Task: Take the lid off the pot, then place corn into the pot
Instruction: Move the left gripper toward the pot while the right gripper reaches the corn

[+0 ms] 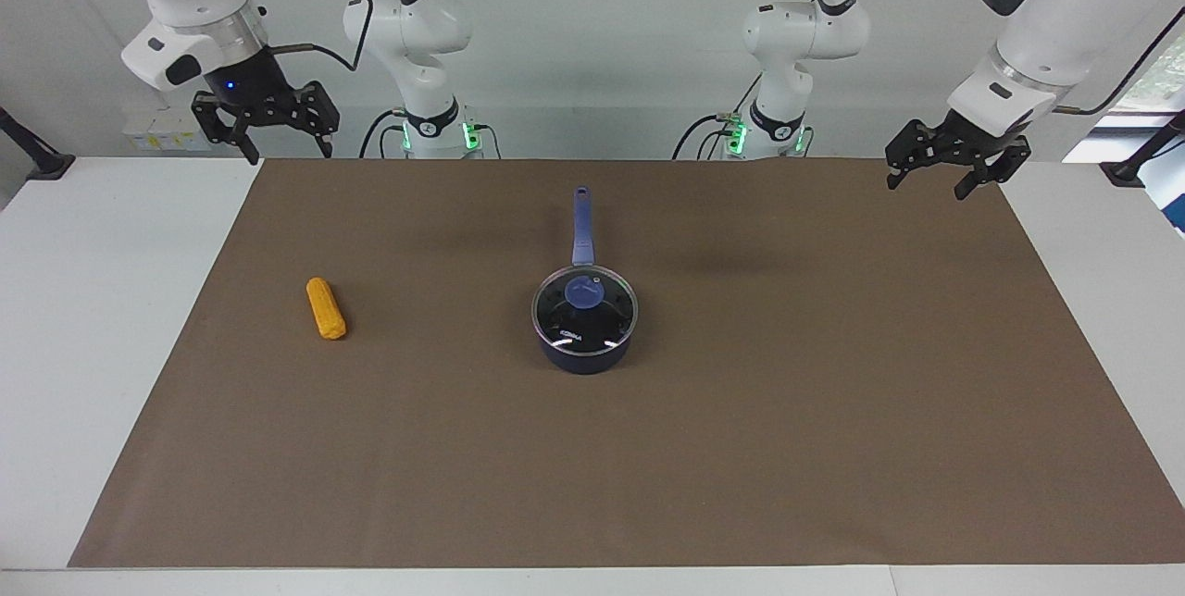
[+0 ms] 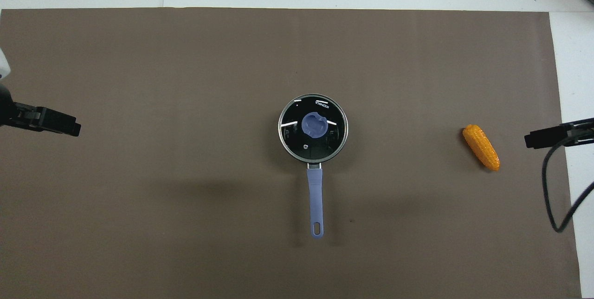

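The dark navy pot [image 1: 585, 357] stands in the middle of the brown mat, its blue-purple handle [image 1: 582, 226] pointing toward the robots. The glass lid [image 1: 606, 316] with its blue knob [image 1: 585, 296] sits on the pot; it also shows in the overhead view [image 2: 292, 139]. The yellow-orange corn [image 1: 326, 308] lies on the mat toward the right arm's end, also in the overhead view [image 2: 481, 147]. My right gripper [image 1: 289, 154] is open and empty, up in the air over the mat's edge at the corn's end. My left gripper [image 1: 926, 187] is open and empty over the mat's other end.
The brown mat [image 1: 741, 448] covers most of the white table [image 1: 93, 346]. A black cable [image 2: 550, 197] hangs from the right arm over the mat's edge beside the corn.
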Robot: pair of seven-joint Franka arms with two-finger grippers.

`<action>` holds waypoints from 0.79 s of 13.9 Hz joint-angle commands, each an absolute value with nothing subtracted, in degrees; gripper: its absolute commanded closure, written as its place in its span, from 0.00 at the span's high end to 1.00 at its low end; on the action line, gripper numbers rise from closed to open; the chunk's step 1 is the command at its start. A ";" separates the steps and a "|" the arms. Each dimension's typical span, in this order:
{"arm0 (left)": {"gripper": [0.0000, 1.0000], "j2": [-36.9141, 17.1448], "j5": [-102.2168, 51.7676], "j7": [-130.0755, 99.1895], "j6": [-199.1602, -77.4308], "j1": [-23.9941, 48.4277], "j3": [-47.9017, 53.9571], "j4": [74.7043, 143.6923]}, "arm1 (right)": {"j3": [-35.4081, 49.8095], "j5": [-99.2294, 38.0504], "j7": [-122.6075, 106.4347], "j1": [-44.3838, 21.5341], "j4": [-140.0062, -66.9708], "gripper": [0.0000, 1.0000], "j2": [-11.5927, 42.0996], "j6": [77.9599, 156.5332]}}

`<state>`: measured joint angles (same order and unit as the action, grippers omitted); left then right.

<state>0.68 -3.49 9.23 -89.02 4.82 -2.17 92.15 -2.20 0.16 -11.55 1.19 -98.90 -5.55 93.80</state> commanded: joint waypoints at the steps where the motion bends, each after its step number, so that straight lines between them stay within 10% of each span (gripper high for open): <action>1: 1.00 2.28 -3.87 4.94 -90.18 9.03 -2.72 94.13 | -1.85 0.70 -17.12 2.02 -104.40 1.00 -3.44 101.66; 11: 1.00 -4.83 -3.87 -13.08 -101.06 24.77 -2.72 94.75 | -1.93 0.79 -46.75 7.73 -116.44 1.00 10.10 124.78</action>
